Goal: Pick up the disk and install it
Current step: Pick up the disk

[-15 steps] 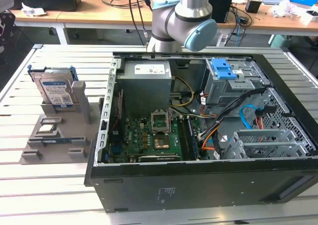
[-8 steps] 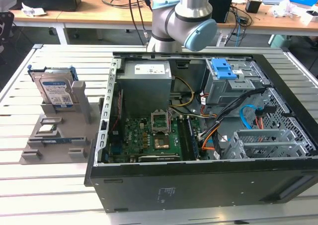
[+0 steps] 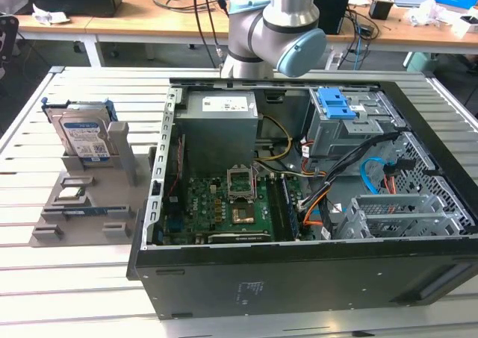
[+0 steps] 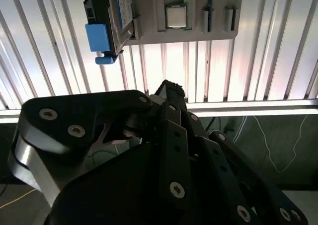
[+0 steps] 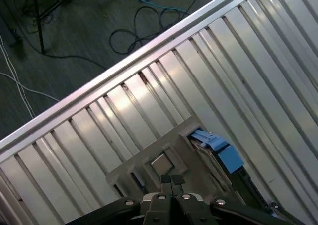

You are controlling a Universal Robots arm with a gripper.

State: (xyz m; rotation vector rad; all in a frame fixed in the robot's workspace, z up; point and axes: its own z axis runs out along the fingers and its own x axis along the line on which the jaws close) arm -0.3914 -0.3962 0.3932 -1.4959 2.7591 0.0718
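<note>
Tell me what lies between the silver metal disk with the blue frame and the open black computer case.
In the exterior view, the grey holder's upright wall stands between the disk and the case.

I look out over a pale slatted metal surface that spreads across the exterior view, its grooves running side to side. Past its far edge stands a row of wooden desks on white legs, with crumpled paper towards the exterior view's left. In the first wrist view the floor is dark, with loose cables coiled on it. Light glares off the slats in both wrist views.
</note>
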